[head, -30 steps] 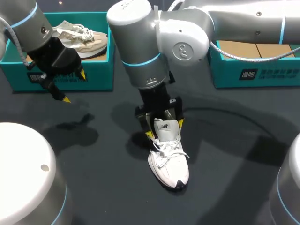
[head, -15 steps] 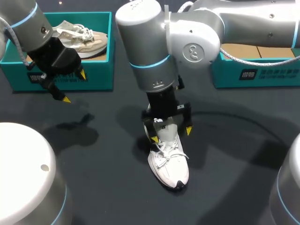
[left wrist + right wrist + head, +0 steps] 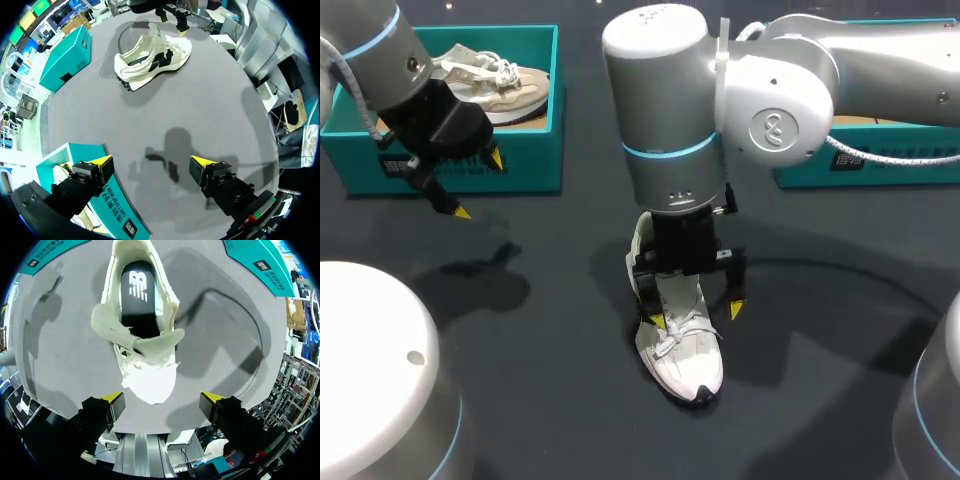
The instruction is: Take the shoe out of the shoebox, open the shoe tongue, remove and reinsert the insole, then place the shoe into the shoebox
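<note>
- The right gripper (image 3: 696,315) hangs open over the white sneaker (image 3: 682,352) on the counter (image 3: 520,330), gripping nothing.
- To lift the insole (image 3: 136,290), it should probably descend into the heel opening, clear of the tongue (image 3: 152,345).
- The left gripper (image 3: 478,185), also open, hovers beside the teal shoebox (image 3: 470,168).
- The right wrist view best shows the insole, black and seemingly seated flat.
</note>
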You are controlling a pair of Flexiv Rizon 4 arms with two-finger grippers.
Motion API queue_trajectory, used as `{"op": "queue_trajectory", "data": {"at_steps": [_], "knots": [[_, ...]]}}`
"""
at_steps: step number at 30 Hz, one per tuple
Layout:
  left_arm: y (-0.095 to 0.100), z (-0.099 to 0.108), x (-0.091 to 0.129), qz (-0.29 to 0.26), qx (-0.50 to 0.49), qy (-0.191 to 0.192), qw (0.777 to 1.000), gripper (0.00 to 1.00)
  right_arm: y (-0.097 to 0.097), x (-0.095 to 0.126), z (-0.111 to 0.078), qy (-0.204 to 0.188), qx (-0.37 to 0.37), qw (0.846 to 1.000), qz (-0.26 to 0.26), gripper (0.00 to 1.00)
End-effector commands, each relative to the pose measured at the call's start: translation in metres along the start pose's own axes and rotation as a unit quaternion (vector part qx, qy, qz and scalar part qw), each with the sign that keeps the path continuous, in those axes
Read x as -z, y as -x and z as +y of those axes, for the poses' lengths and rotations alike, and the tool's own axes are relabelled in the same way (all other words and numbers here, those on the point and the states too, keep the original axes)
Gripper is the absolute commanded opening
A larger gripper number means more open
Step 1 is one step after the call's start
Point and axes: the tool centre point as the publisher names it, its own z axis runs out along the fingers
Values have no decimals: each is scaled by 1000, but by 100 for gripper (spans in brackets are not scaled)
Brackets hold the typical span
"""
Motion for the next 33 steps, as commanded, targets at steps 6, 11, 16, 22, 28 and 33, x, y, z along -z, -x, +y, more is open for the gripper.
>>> {"op": "queue_trajectory", "data": {"at_steps": [6,11,16,22,28,33], "knots": [[0,0,0,0,0,2,1000,100,2,2,-19,16,0,1000,16,47],[0,0,0,0,0,2,1000,100,-2,7,-20,25,-3,1000,11,35],[0,0,0,0,0,2,1000,100,-8,12,-11,40,9,999,3,38],[0,0,0,0,0,2,1000,100,-12,10,14,54,50,997,11,35],[0,0,0,0,0,2,1000,100,-13,2,37,58,73,995,21,32],[0,0,0,0,0,2,1000,100,-12,-3,53,71,90,993,34,31]]}}
